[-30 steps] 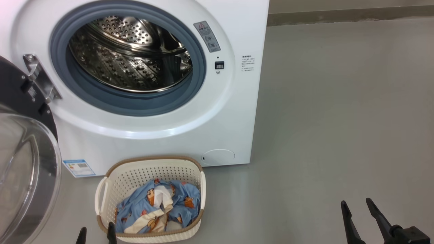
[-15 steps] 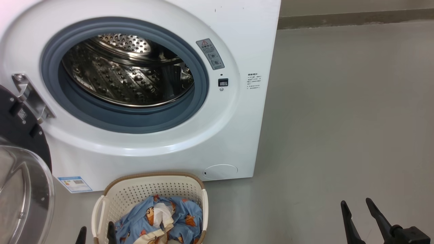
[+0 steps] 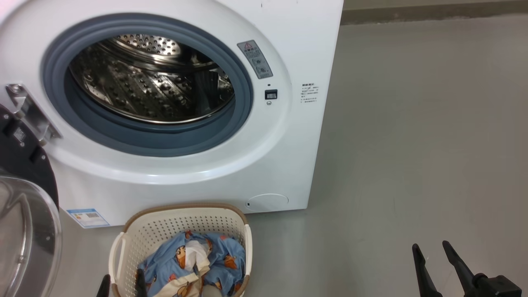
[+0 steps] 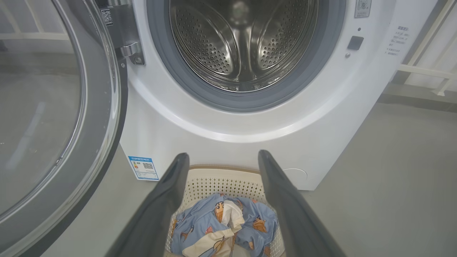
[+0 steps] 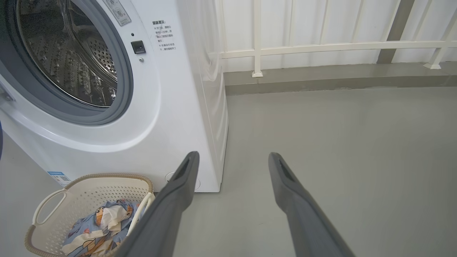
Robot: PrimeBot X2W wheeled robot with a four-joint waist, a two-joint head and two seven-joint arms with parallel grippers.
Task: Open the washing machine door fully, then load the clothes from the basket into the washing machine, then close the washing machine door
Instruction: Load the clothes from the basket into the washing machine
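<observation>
1. Clothes [image 3: 194, 268] lie bunched in the basket [image 3: 181, 211]: light-blue fabric printed with orange-brown cartoon figures, with a cream-white piece crumpled on top.
2. The basket stands on the grey floor [image 3: 412, 144] just in front of the washing machine [image 3: 288, 136]. It sits below the lower edge of the round opening, near the small blue label sticker [image 3: 88, 217].
3. The washing machine door [image 4: 103, 107] is swung wide open to my left. It hangs from the metal hinge [image 3: 29, 111] at the left edge of the opening. Its clear glass bowl and black rim show at the left side of the head view.
4. The perforated steel drum [image 3: 144, 86] lies open to view, ringed by the grey-blue gasket [image 3: 156, 142].
5. My left gripper [image 4: 223, 155] is spread wide and holds nothing. In the left wrist view its two dark fingers point toward the basket, with the clothes showing between them. In the head view its tips sit at the near left part of the basket. They do not touch the rim.
6. My right gripper [image 3: 430, 245] is spread wide too and holds nothing. It hangs over bare floor, well apart from the basket and to the right of the machine.
</observation>
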